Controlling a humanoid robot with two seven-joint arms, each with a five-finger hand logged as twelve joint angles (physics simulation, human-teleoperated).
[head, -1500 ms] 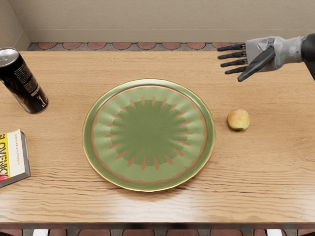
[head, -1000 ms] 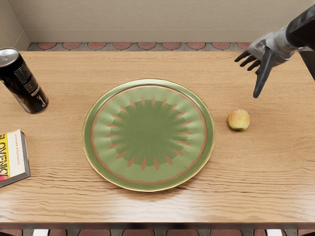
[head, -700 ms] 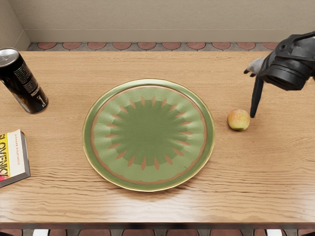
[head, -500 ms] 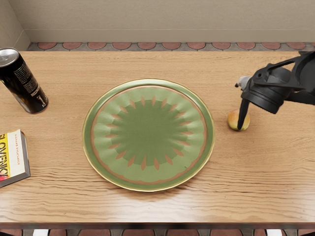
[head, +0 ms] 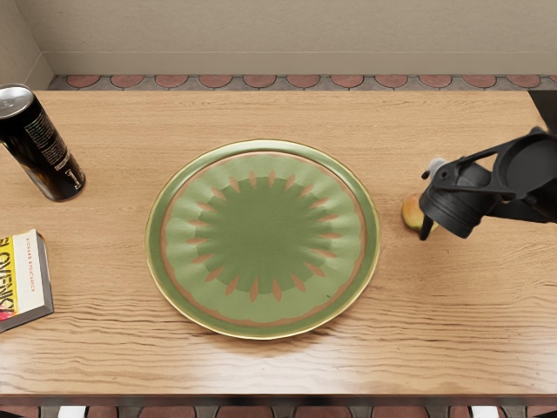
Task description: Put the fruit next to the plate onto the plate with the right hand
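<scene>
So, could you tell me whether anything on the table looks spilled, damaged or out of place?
Nothing stands out. The plate is whole and bare, no spill shows around the can, though it looks slanted in this view, and the fruit lies beside the plate, mostly hidden by the right robot hand.

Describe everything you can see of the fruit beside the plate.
Only a sliver of the fruit shows: a small, rounded, yellow-orange piece with smooth skin. It sits on the wooden table just right of the plate, apart from its rim. The right hand is over it and hides most of it; whether the hand grips or even touches the fruit cannot be told.
</scene>
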